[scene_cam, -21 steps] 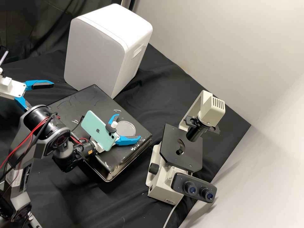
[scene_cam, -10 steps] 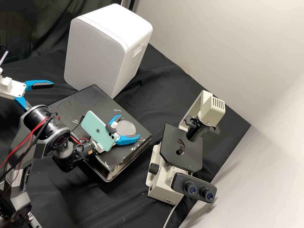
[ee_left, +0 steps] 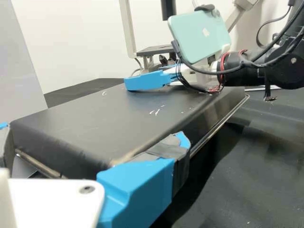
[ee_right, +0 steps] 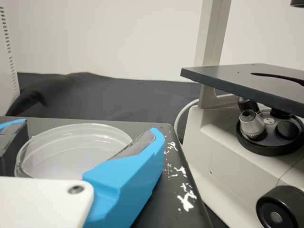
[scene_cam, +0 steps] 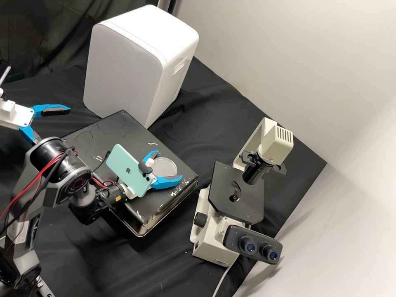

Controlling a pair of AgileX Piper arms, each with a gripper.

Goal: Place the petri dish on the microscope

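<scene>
A clear petri dish [scene_cam: 164,166] [ee_right: 71,149] lies on the near right corner of a black raised platform [scene_cam: 111,136]. My right gripper [scene_cam: 168,165] [ee_right: 76,142] is open, with one blue finger on each side of the dish and close to its rim. The microscope [scene_cam: 237,194] stands to the right of the platform, and its flat black stage [ee_right: 247,78] is bare. My left gripper [scene_cam: 43,119] [ee_left: 92,135] hangs open at the platform's far left edge and holds nothing. The left wrist view looks across the platform at the right gripper [ee_left: 147,80].
A large white box [scene_cam: 136,62] stands behind the platform. The microscope's eyepieces [scene_cam: 258,247] stick out toward the bench's front, and a white cable [scene_cam: 222,280] trails from its base. Black cloth covers the bench, and a pale wall closes off the right side.
The right gripper's fingers have narrowed slightly around the dish. The dish and the left arm have stayed put.
</scene>
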